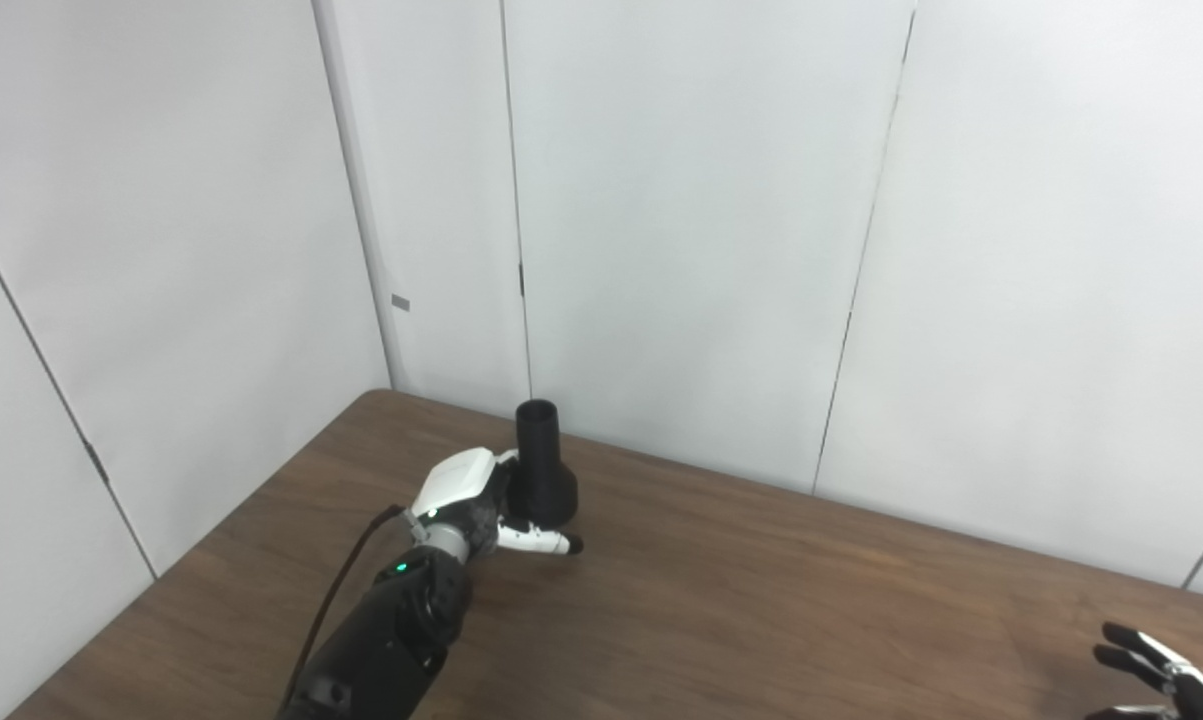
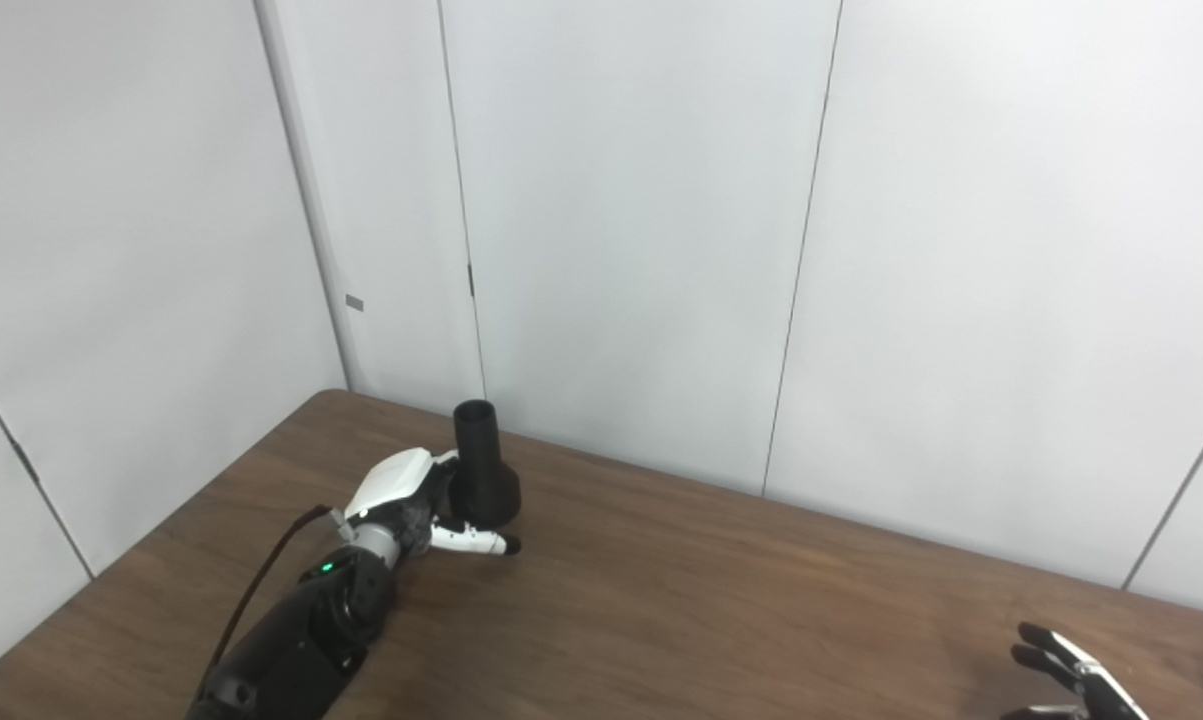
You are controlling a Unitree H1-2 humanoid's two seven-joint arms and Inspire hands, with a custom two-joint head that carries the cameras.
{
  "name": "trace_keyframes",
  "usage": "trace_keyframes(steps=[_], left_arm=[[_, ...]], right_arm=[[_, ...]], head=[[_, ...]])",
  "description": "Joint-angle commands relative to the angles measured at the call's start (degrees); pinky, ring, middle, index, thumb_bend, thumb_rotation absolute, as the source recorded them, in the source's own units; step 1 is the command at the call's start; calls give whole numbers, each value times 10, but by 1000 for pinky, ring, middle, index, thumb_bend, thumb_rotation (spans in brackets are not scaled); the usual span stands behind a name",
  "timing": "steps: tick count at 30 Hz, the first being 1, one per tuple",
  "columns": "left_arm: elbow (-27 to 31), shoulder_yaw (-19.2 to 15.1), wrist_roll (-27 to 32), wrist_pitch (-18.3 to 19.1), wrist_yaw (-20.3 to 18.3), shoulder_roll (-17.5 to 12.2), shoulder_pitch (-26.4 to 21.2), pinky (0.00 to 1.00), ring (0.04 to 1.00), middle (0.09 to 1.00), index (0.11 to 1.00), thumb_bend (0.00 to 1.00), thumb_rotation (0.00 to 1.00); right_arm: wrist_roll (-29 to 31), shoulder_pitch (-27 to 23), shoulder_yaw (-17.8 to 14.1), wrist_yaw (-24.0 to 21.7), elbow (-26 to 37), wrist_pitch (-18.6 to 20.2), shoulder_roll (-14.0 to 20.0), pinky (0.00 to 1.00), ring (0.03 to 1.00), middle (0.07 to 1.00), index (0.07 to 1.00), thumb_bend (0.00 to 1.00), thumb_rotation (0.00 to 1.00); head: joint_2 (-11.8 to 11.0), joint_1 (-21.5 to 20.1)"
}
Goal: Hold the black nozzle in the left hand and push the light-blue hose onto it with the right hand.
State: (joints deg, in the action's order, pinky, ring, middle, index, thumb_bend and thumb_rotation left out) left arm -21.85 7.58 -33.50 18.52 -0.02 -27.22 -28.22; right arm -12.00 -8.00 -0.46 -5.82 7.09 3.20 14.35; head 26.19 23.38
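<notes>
Near the table's (image 1: 761,600) far left corner, the left hand (image 1: 466,495) is wrapping around the upright black nozzle (image 1: 541,465), thumb under its wide base. The right hand (image 1: 1156,670) is waiting spread and empty at the near right edge. No hose is showing; keeping the nozzle's narrow mouth exposed and steady should help.

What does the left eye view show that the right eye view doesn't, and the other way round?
Only the left eye view: nothing extra of note; it cuts the right hand off closer to the frame edge.
Only the right eye view: more table and wall beyond the right hand.
Both: the left hand around the upright black nozzle on the table, the right hand open with nothing in it, and no light-blue hose.
</notes>
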Motion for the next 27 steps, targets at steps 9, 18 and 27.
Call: trace_keyframes(steps=[9,18,27], left_arm=[[-35,3,12,-14,3,6,-28,948,966,905,895,992,410],[-83,-16,33,-82,72,26,-33,562,556,542,545,661,78],[-119,46,-18,-98,88,9,-34,575,598,548,446,517,0]], right_arm=[[1,-7,0,-1,43,9,6,422,567,810,852,713,72],[1,-2,1,-9,74,41,4,432,579,824,859,679,33],[2,-4,2,-7,89,52,0,424,581,826,861,633,6]], head=[[7,-3],[17,-3],[26,-5]])
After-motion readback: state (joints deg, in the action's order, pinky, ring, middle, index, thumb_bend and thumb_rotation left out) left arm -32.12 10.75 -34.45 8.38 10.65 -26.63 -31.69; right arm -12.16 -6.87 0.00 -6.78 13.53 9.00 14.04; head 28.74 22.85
